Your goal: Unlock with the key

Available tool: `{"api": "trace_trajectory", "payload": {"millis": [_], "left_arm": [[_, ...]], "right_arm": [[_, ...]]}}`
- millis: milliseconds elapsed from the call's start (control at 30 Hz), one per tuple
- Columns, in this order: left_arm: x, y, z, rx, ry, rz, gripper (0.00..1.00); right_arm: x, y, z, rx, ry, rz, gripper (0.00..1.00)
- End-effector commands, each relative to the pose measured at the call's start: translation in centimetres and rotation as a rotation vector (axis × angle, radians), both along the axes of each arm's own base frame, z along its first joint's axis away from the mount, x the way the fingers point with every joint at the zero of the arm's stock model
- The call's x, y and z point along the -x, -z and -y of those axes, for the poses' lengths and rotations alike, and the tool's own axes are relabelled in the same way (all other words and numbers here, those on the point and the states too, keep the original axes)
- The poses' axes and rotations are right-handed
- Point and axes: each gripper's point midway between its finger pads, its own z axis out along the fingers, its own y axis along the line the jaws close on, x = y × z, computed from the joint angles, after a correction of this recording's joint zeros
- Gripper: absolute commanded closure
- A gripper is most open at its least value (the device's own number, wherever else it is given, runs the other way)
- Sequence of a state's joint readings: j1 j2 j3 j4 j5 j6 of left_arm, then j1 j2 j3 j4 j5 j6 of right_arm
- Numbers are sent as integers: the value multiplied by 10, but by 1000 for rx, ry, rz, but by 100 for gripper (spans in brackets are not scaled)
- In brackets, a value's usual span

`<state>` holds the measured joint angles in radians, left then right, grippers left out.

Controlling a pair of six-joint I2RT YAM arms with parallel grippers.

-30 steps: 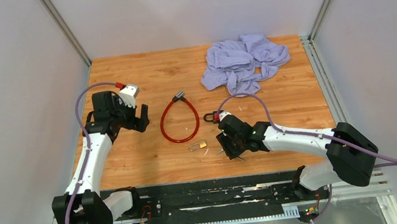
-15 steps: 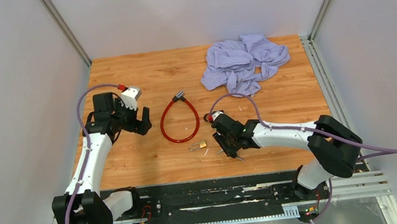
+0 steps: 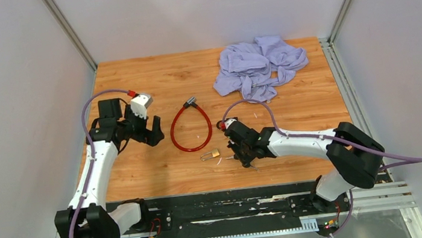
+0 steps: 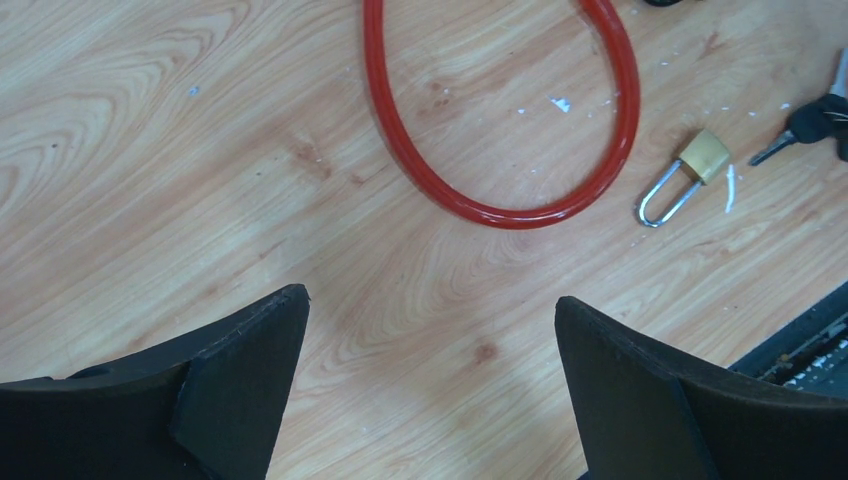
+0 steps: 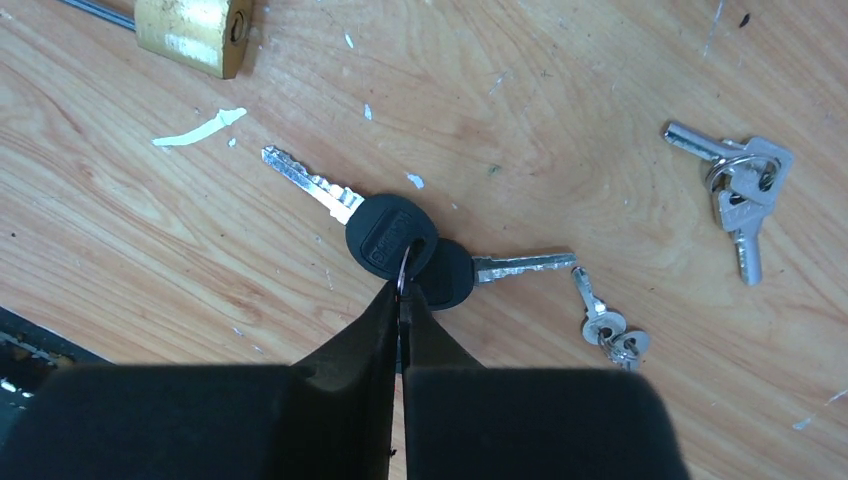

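Shut they go: the right gripper (image 5: 403, 298) has closed its jaws in the last second, while the left gripper (image 4: 430, 306) has edged toward the red cable lock (image 4: 505, 214).

The right jaws are closed, their tips pinching the ring that joins two black-headed keys (image 5: 390, 240), which lie flat on the table (image 3: 149, 78) just beside the one brass padlock (image 4: 705, 157). The left jaws hang wide open and empty above bare wood near the single cable loop. To the right of the black pair lie two tiny silver keys (image 5: 605, 325) and a ring of at least two larger silver keys (image 5: 740, 180). One crumpled lavender cloth (image 3: 259, 64) sits at the far edge. There is raised lettering on a black key head, too small to read.
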<state>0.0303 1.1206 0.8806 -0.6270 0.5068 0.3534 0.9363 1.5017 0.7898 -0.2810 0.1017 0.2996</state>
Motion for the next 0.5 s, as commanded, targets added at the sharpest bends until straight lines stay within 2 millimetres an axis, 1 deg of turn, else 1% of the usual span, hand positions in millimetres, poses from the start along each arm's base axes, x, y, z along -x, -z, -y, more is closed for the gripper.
{"api": "trace_trajectory", "payload": {"millis": [0, 67, 200, 367, 467], "left_arm": [[10, -21, 14, 52, 77, 32, 2], [15, -26, 18, 71, 102, 36, 2], [31, -33, 30, 112, 177, 34, 2], [51, -36, 47, 108, 281, 37, 2], [70, -37, 64, 116, 377, 9, 2]], "right_arm": [[11, -9, -8, -41, -27, -25, 99], [13, -18, -14, -79, -37, -30, 99], [15, -41, -25, -161, -69, -19, 99], [19, -77, -34, -253, -103, 1, 99], [19, -102, -40, -314, -115, 27, 99]]}}
